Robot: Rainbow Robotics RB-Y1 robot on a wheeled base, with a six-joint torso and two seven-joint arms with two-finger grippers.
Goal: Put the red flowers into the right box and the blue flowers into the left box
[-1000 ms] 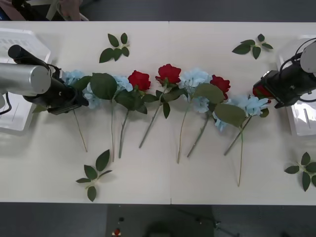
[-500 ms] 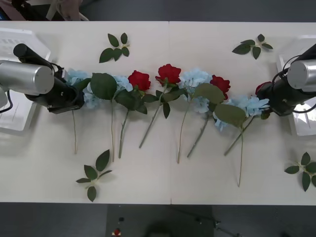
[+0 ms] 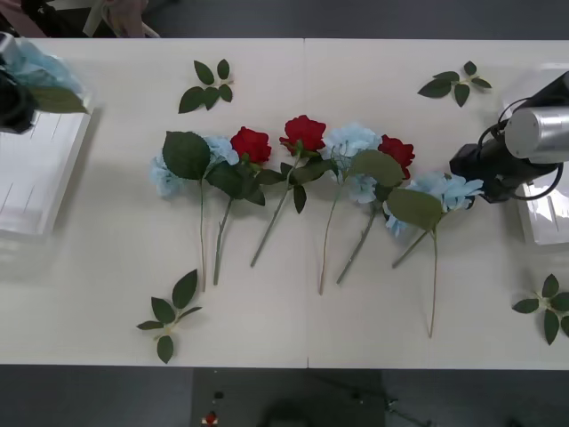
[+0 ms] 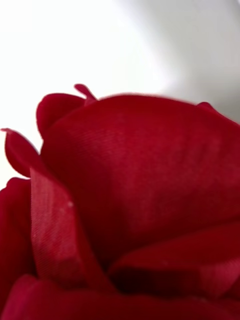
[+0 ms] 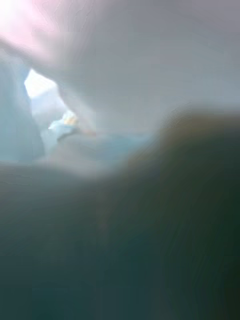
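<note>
Left tool (image 3: 11,100): now hanging far out past the left end of the flower row (image 3: 305,133), over the left box (image 3: 40,178), and carrying one blue flower (image 3: 37,64) with its big leaf trailing. A second ago it was sitting low at the row's left end, so the lift and carry are done and, by my reading, release into the box is coming next. Grip is judged to be pinching the stem, since the flower is travelling with it.

Right tool (image 3: 471,165): pressing in at the right end of the row, beside the last blue cluster (image 3: 452,189), closer than a second ago. Whether it is spread or pressed together I cannot tell. A red flower (image 4: 135,200) is crowding its wrist camera; from the front that bloom is lying hidden behind the tool.

Right box (image 3: 544,218): lying beyond the row's right end, cut off by the frame edge.

Left wrist picture: blurring to pale blue and dark shapes, with nothing readable.

Bench (image 3: 267,329): carrying three roses and several blue clusters awaiting sorting.
</note>
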